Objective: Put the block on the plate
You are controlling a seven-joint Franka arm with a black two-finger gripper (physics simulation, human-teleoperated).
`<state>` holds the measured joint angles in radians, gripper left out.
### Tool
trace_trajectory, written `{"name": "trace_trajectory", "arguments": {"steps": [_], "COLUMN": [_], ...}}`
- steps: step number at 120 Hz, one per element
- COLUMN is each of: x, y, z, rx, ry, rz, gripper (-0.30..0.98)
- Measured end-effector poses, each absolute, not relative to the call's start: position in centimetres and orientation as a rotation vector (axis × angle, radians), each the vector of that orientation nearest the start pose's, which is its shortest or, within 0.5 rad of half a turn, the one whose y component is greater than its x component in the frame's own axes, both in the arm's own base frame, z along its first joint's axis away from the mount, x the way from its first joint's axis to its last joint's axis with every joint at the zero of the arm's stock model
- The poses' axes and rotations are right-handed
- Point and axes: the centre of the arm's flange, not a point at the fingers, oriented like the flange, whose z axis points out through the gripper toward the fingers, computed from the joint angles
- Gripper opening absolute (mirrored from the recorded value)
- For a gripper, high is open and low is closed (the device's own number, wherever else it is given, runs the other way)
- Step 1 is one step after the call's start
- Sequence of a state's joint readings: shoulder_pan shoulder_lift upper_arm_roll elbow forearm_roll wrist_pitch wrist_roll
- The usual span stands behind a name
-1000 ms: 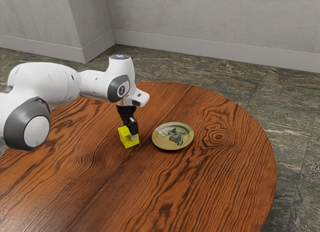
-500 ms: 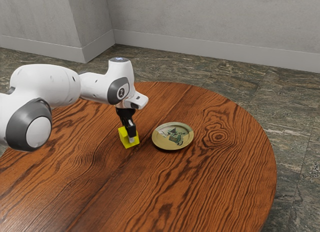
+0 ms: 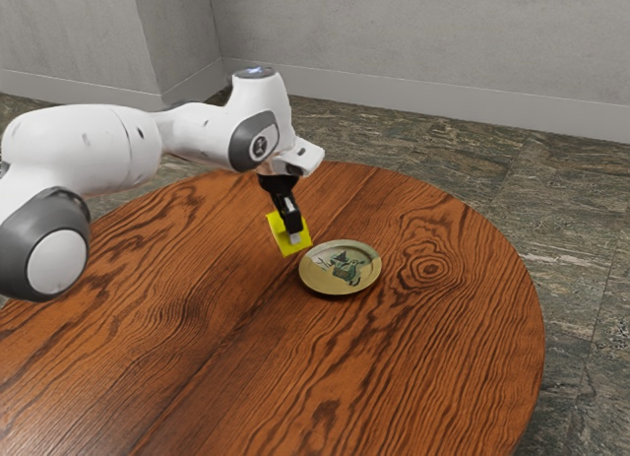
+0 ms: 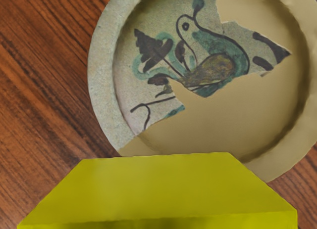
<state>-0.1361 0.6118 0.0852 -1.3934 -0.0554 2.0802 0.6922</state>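
Grey walls (image 3: 413,37) back our round wooden table (image 3: 413,367). Our claw (image 3: 291,236) grips the yellow block (image 3: 279,235), tilted, above the table near the patterned plate (image 3: 340,287).

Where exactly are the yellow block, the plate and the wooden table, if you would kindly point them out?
Yellow block (image 4: 158,187): wrist view, on its broad face.
Plate (image 4: 102,73): wrist view, on its rim.
Wooden table (image 3: 423,367): exterior view, on its bare top.
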Motion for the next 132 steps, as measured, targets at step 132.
{"name": "trace_trajectory", "arguments": {"steps": [132], "x": [62.4], "y": [-2.4], "z": [51.0], "rx": [-3.015], "ry": [0.511], "rz": [-0.211], "gripper": [0.68]}}
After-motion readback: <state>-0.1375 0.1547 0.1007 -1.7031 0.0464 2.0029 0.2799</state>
